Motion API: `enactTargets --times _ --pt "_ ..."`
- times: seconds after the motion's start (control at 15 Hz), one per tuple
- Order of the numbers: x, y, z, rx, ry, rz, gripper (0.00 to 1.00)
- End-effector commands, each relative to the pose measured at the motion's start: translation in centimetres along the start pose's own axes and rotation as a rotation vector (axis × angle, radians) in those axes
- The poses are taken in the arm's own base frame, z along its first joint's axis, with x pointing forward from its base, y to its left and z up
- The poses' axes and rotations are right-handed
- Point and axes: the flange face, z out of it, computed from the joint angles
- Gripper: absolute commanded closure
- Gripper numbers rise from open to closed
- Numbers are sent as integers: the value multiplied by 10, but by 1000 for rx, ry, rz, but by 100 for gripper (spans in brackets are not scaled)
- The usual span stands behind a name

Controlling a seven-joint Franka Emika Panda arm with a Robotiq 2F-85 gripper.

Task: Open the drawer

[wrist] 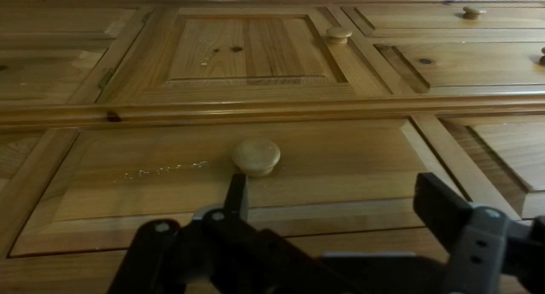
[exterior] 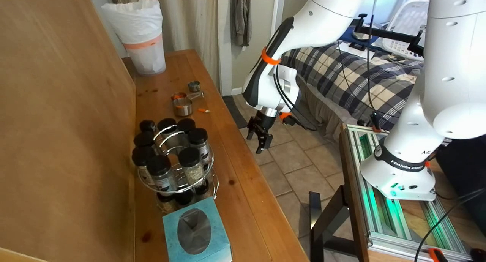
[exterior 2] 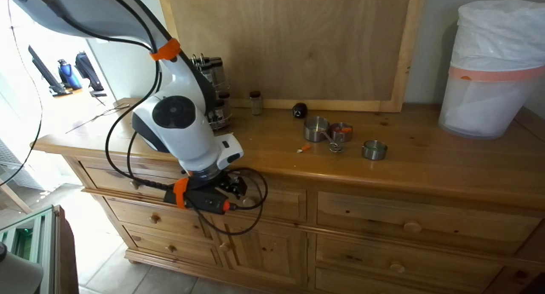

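Shallow light brown wooden drawer [wrist: 340, 166] is fitted mid-width in the upper row of the long light brown wooden desk [exterior 2: 447, 162], directly above a panelled wooden door [wrist: 272, 51]; its front is seen flush with the desk's face, closed. Black two-fingered pincer [wrist: 331, 185] is held in front of the desk, fingers [wrist: 438, 208] spread wide. The drawer's round pale wooden knob [wrist: 256, 157] is seen just past one fingertip [wrist: 236, 194] in the wrist view; whether it is touched cannot be told. Pincer is carried by a white-and-black robot arm [exterior 2: 193, 132]. On the desk top, small round metal cups [exterior 2: 315, 134], black-capped glass jars [exterior: 191, 171] and a blue rectangular tissue box [exterior: 218, 231] are placed; a white round plastic bin [exterior 2: 481, 106] is stood at one end of the desk.
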Motion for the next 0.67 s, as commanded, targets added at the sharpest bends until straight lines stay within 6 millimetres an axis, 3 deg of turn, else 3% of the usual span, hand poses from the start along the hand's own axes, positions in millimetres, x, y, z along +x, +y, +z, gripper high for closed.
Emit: enactTargets --times 0.0,0.27,0.6 --pt "8 13 10 -3 58 21 0" --pt "10 27 30 -22 109 78 0" --pt "-4 38 65 -32 124 93 0"
